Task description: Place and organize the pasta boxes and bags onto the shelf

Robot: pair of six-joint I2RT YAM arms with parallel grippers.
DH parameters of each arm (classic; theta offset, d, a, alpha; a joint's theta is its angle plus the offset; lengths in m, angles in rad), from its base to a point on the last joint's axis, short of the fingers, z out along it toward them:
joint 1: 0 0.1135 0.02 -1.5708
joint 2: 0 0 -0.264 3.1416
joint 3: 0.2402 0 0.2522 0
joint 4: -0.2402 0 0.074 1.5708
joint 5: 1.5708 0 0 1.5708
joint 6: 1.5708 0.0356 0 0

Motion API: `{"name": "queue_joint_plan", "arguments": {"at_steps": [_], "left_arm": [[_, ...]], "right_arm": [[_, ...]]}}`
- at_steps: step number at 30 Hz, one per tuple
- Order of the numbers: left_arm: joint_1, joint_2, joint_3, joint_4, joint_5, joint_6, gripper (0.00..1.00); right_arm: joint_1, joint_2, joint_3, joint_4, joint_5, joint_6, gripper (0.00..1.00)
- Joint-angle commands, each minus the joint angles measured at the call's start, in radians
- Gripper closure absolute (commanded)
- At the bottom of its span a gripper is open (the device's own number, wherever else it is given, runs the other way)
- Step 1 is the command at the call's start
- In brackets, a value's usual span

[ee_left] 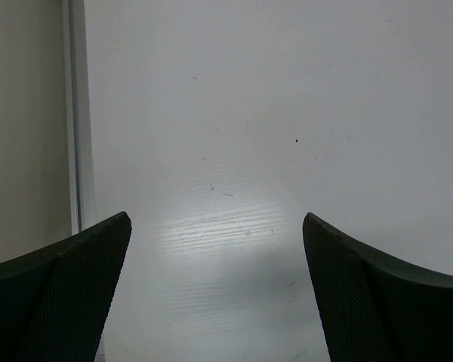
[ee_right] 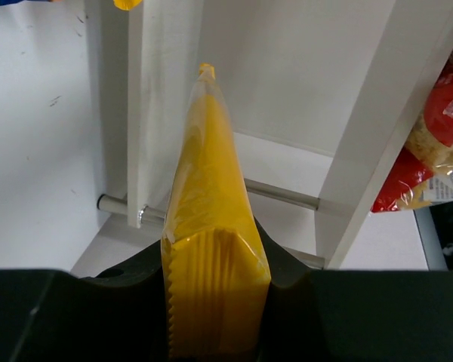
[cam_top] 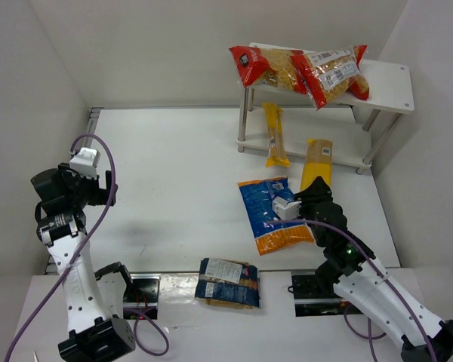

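Long narrow yellow spaghetti pack (ee_right: 211, 226)

I've got the left arm folded upright, left gripper (ee_left: 215, 226) spread wide. Right arm reaches forward, right gripper (ee_right: 215, 260) clamped on a yellow pack (ee_right: 208, 188) between its fingers.

Glossy, creased plastic film wraps the spaghetti pack (ee_right: 211, 256). The shelf (cam_top: 389, 83) has smooth matt white boards on silvery metal legs (cam_top: 242, 113). The white table (ee_left: 249, 151) shows faint wood grain with a soft sheen; the left end effector (ee_left: 215, 217) has matt black, finely meshed fingers (ee_left: 68, 302).
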Motion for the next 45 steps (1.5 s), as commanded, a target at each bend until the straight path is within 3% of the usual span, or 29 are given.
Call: {"name": "queue_joint_plan", "arguments": {"at_steps": [1, 6, 14, 19, 29, 45], "left_arm": [[0.006, -0.015, -0.001, 0.025, 0.004, -0.016, 0.0], [0.006, -0.015, -0.001, 0.025, -0.005, -0.016, 0.0], [0.006, -0.015, -0.001, 0.025, -0.005, -0.016, 0.0], [0.006, -0.015, -0.001, 0.025, -0.005, -0.016, 0.0], [0.006, -0.015, -0.001, 0.025, -0.025, -0.016, 0.0], [0.006, -0.024, -0.001, 0.034, -0.035, -0.016, 0.0]], "right_arm": [[0.001, -0.042, -0.013, 0.276, 0.056, -0.093, 1.0], [-0.008, -0.031, -0.066, 0.352, 0.056, -0.102, 1.0], [-0.127, 0.186, -0.04, 0.497, -0.052, -0.087, 1.0], [-0.14, 0.24, -0.02, 0.488, -0.07, -0.096, 1.0], [-0.175, 0.435, 0.18, 0.497, -0.105, -0.153, 1.0], [-0.219, 0.677, 0.283, 0.589, -0.138, -0.247, 1.0]]}}
